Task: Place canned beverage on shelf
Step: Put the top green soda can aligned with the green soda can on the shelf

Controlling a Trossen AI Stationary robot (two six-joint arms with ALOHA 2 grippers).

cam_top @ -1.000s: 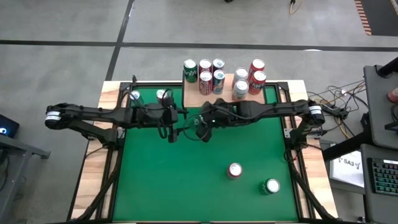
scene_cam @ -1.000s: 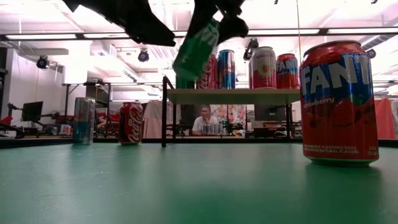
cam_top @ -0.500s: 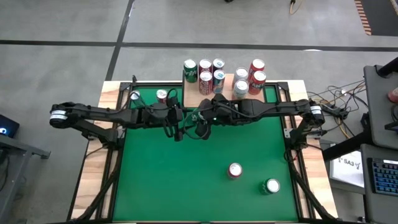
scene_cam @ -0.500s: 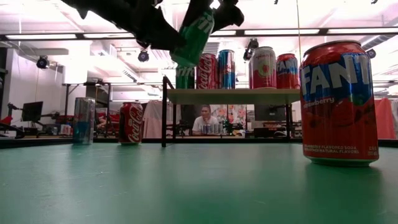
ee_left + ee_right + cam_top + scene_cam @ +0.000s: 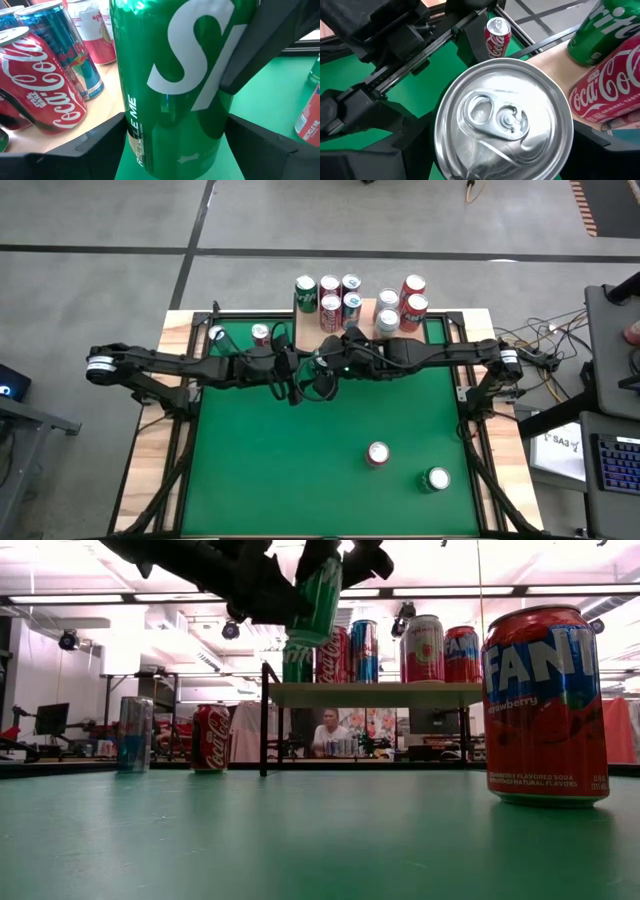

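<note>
A green Sprite can (image 5: 312, 600) hangs tilted above the table's far middle, just short of the shelf (image 5: 375, 694), a light wooden board on black legs with several cans standing on it. My right gripper (image 5: 325, 375) is shut on the can (image 5: 504, 120). My left gripper (image 5: 298, 375) is open, and its fingers stand on either side of the can's lower body (image 5: 175, 125). I cannot tell whether they touch it. My right gripper pinches the can's side walls just below the top rim (image 5: 442, 150) between its two fingers. It comes slanting down from the table's right, one finger (image 5: 265, 45) lying along the can's wall. The can is lifted clear, tilted, with its top toward this wrist.
A Coca-Cola can (image 5: 260, 333) and a blue-and-silver can (image 5: 217, 334) stand on the green felt left of the shelf (image 5: 310, 335). A red Fanta can (image 5: 377, 453) and a green can (image 5: 436, 478) stand near the right front. The middle of the felt is bare.
My left gripper has moved toward the table's right and slightly down, until its fingers flank the can. My right gripper has risen a little with the can, which now hangs higher and less tilted than before.
</note>
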